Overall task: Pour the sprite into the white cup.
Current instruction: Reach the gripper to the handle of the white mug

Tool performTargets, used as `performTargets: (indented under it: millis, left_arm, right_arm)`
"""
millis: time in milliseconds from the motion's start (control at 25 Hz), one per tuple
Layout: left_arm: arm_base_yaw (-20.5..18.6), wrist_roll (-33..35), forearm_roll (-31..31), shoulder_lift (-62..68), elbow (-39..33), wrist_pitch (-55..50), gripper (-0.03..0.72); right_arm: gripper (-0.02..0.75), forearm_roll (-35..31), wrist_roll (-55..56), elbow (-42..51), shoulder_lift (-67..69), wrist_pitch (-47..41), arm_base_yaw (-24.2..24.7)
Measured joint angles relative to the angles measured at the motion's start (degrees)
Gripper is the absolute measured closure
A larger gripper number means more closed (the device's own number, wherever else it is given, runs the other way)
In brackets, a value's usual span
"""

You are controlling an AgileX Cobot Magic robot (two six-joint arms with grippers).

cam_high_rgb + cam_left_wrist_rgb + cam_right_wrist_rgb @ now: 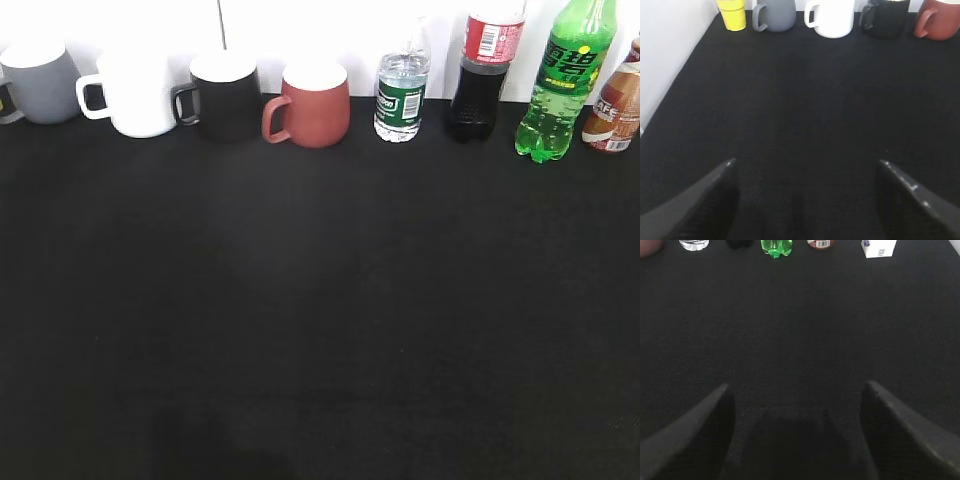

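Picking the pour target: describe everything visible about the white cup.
The white cup is a plain, glossy, ceramic-looking mug with a loop handle on its left in the exterior view. It stands upright on the black table in the back row against the wall, between the grey mug and black mug. Its inside is not visible. No gripper touches it.

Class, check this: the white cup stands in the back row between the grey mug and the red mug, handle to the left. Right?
Not quite. The exterior view shows the white cup between the grey mug and the black mug, not the red one; its handle does point left.
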State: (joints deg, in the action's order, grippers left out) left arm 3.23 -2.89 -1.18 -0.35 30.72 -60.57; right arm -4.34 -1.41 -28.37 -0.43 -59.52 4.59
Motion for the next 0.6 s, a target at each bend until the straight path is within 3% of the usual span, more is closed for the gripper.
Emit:
performTargets:
  millis: [200, 400, 480, 600]
  left_arm:
    - [0.0, 0.0, 0.0, 0.0, 0.0, 0.0, 0.056]
    - [0.0, 0.0, 0.0, 0.0, 0.4, 0.8, 0.163]
    - [0.0, 0.0, 0.0, 0.0, 1.4, 10.8, 0.165]
    - [0.0, 0.0, -2.7, 3.8, -2.4, 35.5, 0.165]
  right_arm:
    - [0.152, 0.0, 0.0, 0.0, 0.0, 0.0, 0.0]
    - [0.153, 0.0, 0.0, 0.0, 0.0, 0.0, 0.0]
    - [0.153, 0.0, 0.0, 0.0, 0.0, 0.0, 0.0]
    - [0.153, 0.0, 0.0, 0.0, 0.0, 0.0, 0.0]
